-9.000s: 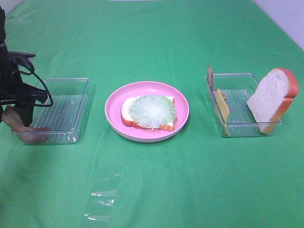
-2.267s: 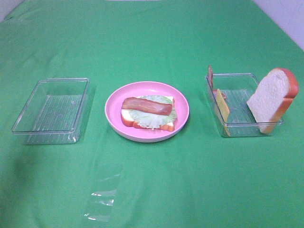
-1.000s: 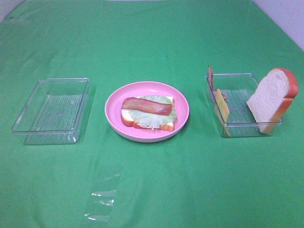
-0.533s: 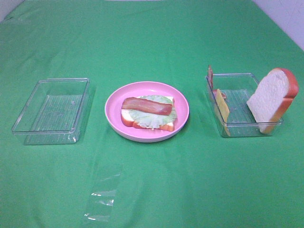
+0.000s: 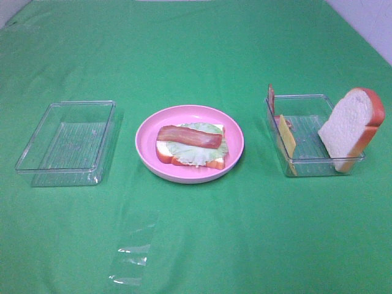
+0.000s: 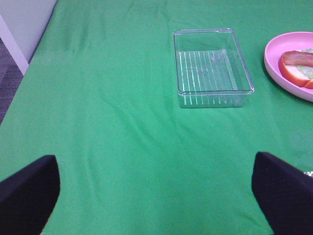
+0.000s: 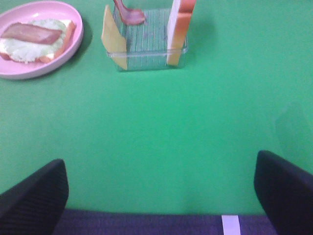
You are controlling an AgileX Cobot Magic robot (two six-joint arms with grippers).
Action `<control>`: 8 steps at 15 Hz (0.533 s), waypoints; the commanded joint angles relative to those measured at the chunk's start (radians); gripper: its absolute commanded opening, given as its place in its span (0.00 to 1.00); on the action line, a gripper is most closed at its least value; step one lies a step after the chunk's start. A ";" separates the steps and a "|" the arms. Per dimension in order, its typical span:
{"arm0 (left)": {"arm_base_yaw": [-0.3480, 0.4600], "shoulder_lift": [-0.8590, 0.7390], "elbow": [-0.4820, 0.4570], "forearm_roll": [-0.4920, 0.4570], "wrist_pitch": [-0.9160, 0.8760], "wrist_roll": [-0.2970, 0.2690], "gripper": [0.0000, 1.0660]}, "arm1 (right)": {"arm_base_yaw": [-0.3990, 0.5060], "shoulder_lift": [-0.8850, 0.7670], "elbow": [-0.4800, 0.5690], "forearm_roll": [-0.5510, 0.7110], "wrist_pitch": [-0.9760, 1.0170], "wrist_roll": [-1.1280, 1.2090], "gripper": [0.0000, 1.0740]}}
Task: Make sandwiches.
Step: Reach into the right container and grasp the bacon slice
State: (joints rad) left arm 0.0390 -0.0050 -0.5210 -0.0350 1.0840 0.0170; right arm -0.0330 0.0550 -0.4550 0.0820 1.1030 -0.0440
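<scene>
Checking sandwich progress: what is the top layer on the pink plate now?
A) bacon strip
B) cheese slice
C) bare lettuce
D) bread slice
A: a reddish bacon strip lies across the lettuce on the pink plate; the cheese slice and second bread slice stand in the right-hand container.

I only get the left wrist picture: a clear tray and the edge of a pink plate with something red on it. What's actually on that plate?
Observer: From the high camera, the pink plate holds a bottom bread slice covered with lettuce, and a bacon strip lies across the top.
Operator: Is there any more food around?
Observer: Yes. A second clear tray right of the plate holds an upright bread slice, a cheese slice and a second bacon strip.
Operator: And the other claw?
Observer: The right gripper is open, apart from that tray, with nothing in it.
</scene>
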 commanded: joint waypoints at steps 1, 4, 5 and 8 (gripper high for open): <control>0.004 -0.021 0.003 -0.003 -0.008 -0.005 0.93 | 0.000 0.184 -0.027 0.007 -0.017 -0.004 0.92; 0.004 -0.021 0.003 -0.003 -0.008 -0.005 0.93 | 0.000 0.570 -0.211 0.072 -0.008 -0.014 0.92; 0.004 -0.021 0.003 -0.003 -0.008 -0.005 0.93 | 0.000 0.712 -0.309 0.087 0.011 -0.022 0.92; 0.004 -0.021 0.003 -0.003 -0.008 -0.005 0.93 | 0.000 1.001 -0.522 0.099 0.058 -0.022 0.92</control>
State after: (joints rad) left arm 0.0400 -0.0050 -0.5210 -0.0350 1.0830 0.0170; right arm -0.0330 1.1110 -1.0270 0.1780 1.1510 -0.0530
